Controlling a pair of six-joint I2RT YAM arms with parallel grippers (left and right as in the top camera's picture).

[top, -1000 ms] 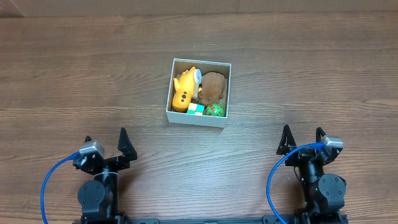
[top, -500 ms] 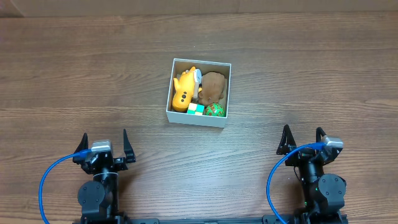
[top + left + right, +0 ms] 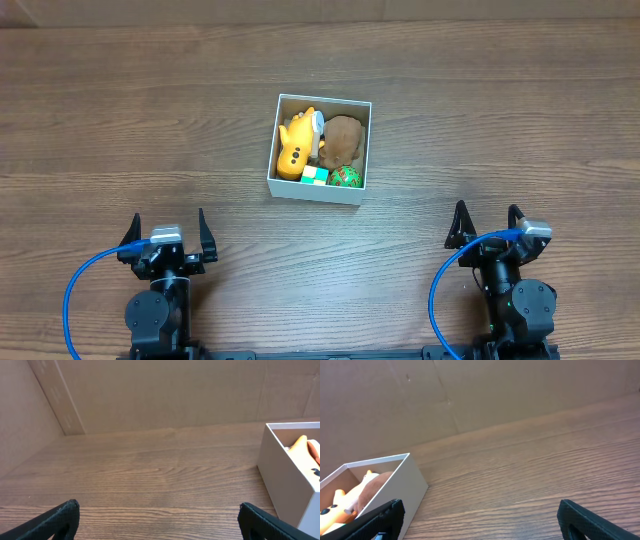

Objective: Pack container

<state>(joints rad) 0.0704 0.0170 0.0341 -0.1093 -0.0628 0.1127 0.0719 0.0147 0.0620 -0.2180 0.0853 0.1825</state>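
The container (image 3: 316, 189) looks light and thin-walled, probably flimsy, so one side wall seems the best place to grip. The left claw (image 3: 168, 224) and right claw (image 3: 487, 216) gape empty.

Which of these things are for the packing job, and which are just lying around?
For the job:
- container
- yellow toy, brown soft toy, green ball and green-and-white cube, all inside it
- left claw and right claw, both open

Just there:
- table
- blue cables
- cardboard wall
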